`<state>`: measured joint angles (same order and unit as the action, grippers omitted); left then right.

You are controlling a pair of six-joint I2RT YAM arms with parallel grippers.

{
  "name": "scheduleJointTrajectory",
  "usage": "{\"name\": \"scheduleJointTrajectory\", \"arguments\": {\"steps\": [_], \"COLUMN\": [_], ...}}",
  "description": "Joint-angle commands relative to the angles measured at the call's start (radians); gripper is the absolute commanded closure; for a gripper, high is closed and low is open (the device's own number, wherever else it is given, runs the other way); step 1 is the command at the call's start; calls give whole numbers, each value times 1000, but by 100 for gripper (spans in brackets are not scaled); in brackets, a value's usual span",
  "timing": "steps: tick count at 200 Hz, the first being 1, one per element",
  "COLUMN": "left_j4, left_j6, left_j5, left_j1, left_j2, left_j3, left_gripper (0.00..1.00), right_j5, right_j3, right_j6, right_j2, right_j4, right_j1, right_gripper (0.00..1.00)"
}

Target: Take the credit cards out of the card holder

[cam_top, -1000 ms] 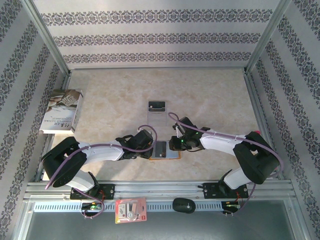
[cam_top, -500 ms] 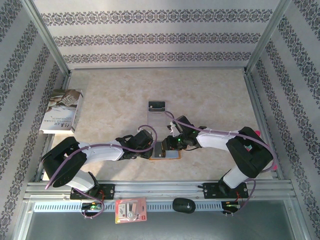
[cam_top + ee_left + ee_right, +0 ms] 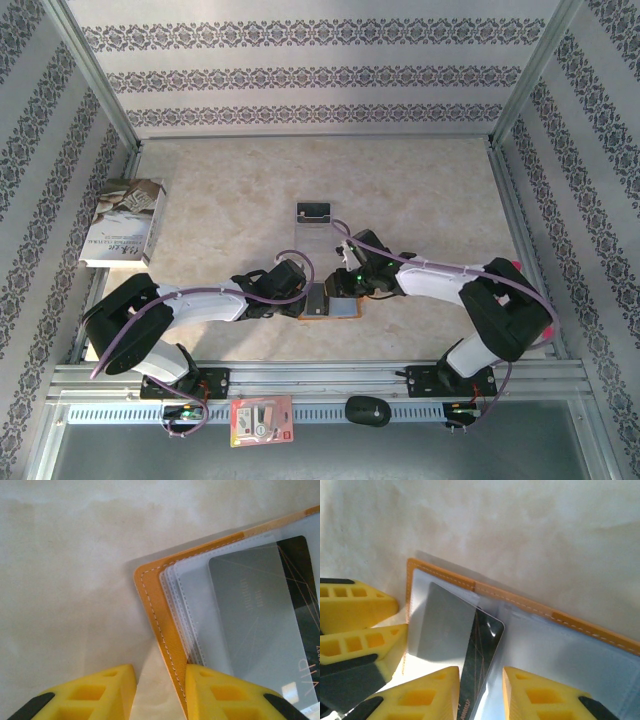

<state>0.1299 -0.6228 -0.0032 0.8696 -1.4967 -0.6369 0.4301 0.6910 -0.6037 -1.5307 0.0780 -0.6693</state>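
The holder (image 3: 338,308) lies open at 6 o'clock on the table (image 3: 220,200). The left gripper (image 3: 159,680), spread a bit, presses its 9 o'clock edge. The right gripper (image 3: 480,680) sits around the black card (image 3: 470,630); I cannot tell if it pinches. A loose hold may slip off.

Bright, even light falls from overhead, and the top view is sharp. In the wrist views a pale sheen washes half the card (image 3: 445,625) just ahead of the right pincer (image 3: 480,675), whose fingertips (image 3: 430,690) blur; a soft shadow edges the holder (image 3: 152,605) ahead of the left pincer (image 3: 160,672).
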Motion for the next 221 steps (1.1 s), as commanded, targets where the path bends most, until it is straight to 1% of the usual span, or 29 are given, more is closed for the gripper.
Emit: {"name": "scheduleJointTrajectory", "arguments": {"steps": [1,33,71,87,103,133,178,221], "left_j4": [63,80,146,148,140,63,43,22], "left_j6": [-19,-20,-1,11,18,18,28,23], "left_j5": [60,47,0,-7,4,58,97,129], "left_j1": [11,12,11,11,11,11,16,22], "left_j2": [-53,-33,91,123,111,63,42,7], "left_j3": [53,47,30,16,-11,-45,-89,-96], "left_gripper": [67,67,63,62,62,64,67,72], "right_j5": [-32,-7,-36,-37,-40,-46,-53,-50], "right_j3": [12,27,10,9,5,-5,-22,-22], "right_j6": [-10,-17,-18,-16,-15,-13,-11,-9], "right_j2": [24,-22,-1,2,5,16,46,40], "right_j4": [18,8,7,12,13,25,37,35], "right_j1": [5,-7,-5,-2,1,5,17,21], "right_gripper": [71,71,71,72,72,73,73,73]}}
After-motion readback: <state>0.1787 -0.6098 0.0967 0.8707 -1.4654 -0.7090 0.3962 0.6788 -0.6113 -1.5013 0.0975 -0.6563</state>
